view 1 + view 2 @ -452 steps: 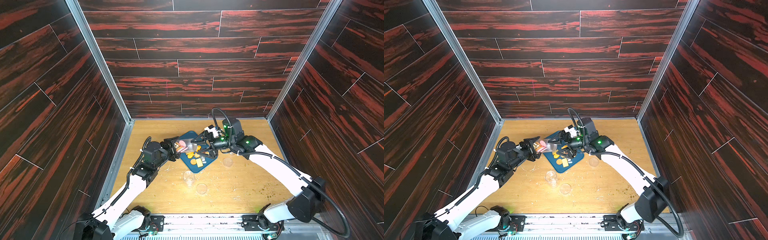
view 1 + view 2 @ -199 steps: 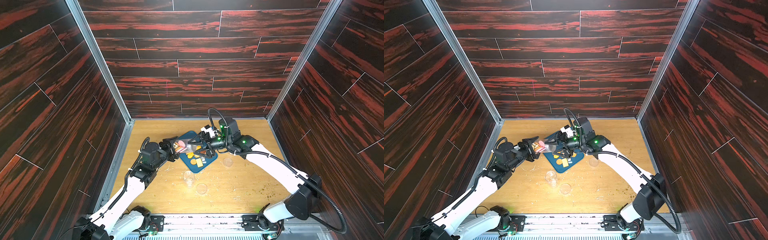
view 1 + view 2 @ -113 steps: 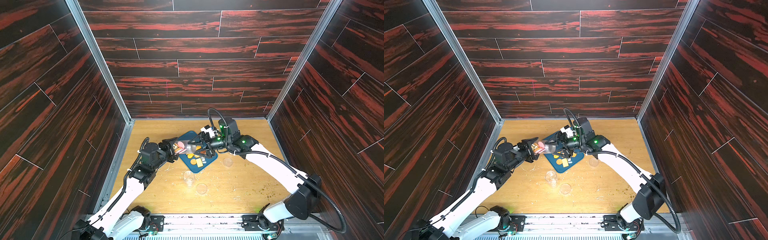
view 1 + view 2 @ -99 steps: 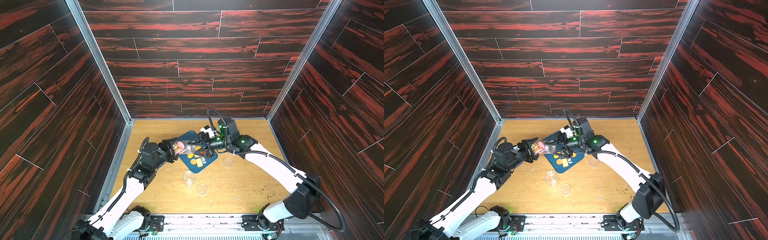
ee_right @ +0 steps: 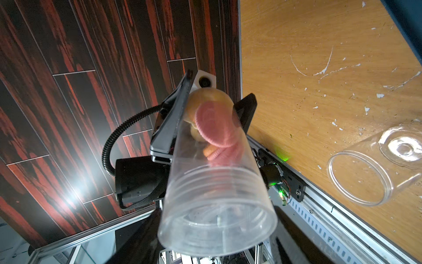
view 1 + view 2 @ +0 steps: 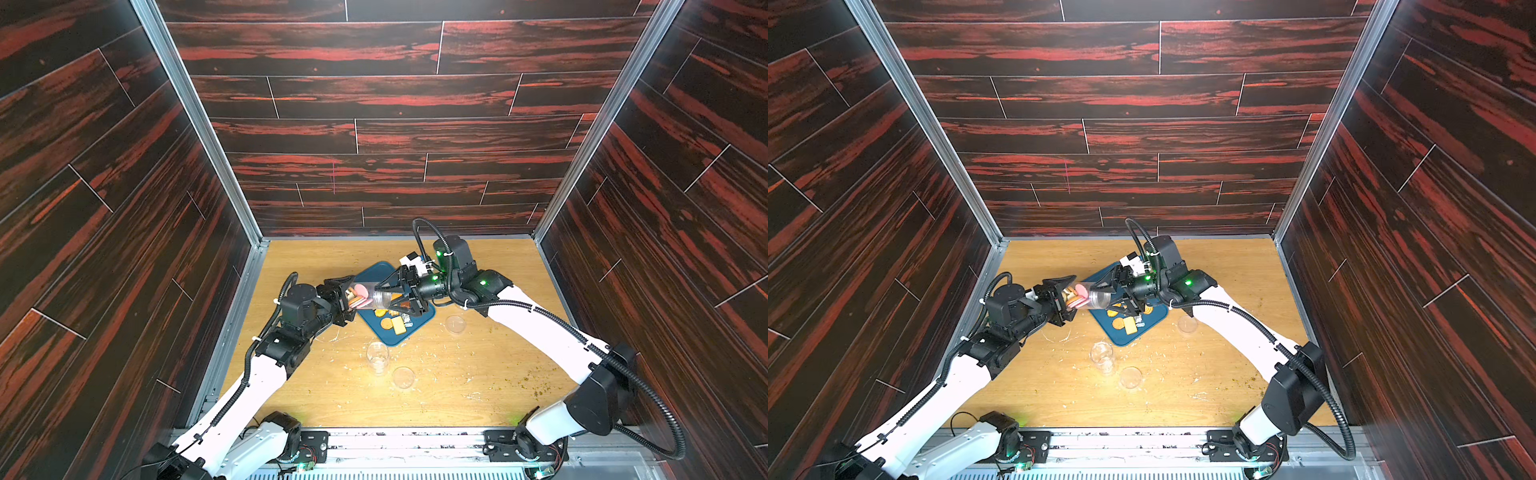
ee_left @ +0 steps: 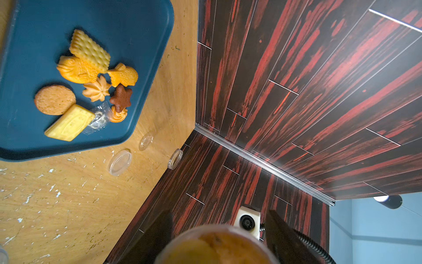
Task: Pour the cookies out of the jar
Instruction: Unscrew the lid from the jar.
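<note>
Wooden worktop (image 6: 457, 395) carries a blue tray (image 6: 388, 337), above which the left tool (image 6: 348, 296) is clamped on the base of a clear jar (image 5: 217, 187) held sideways. The right tool (image 6: 384, 296) straddles its mouth, grip impossible to tell. Some cookies (image 5: 214, 123) sit inside; others lie on the tray.

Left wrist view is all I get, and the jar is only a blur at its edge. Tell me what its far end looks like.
Observer: The jar has a clear lid on; the right wrist view looks straight at its closed face.
Operator: Report what is left inside.
Observer: Pink cookies sit toward the base, at the end the left gripper holds, well short of the mouth.
Operator: Give me the right gripper.
Observer: In a top view the right gripper has its jaws either side of the jar's mouth end, over the tray; whether they touch the jar I cannot tell.
</note>
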You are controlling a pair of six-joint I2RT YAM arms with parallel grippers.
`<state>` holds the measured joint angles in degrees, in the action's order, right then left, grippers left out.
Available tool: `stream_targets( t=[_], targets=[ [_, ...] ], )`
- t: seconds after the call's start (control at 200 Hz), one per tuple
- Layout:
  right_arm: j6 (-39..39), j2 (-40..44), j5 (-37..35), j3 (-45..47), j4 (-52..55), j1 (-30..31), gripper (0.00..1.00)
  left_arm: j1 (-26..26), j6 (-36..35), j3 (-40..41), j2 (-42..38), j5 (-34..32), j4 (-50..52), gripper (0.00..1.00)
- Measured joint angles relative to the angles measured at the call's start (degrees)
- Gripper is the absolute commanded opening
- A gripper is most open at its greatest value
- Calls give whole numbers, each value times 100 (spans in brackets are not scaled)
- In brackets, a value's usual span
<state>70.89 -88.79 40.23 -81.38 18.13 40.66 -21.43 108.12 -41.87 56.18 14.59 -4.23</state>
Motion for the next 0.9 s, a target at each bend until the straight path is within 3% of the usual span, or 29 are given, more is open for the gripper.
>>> stream_targets(
  t=[0.235,0.496,0.741,0.902],
  targets=[
    [0,0,7,2,-24,0,76,0,-122,-90,0,44,79,60],
    [22,2,28,48,-105,0,62,0,-177,-160,-11,55,229,60],
    [-2,7,74,120,-188,0,59,0,-205,-164,-81,37,356,60],
    [-417,17,-13,114,-142,2,57,-2,-157,-149,-118,-63,350,60]
  ],
)
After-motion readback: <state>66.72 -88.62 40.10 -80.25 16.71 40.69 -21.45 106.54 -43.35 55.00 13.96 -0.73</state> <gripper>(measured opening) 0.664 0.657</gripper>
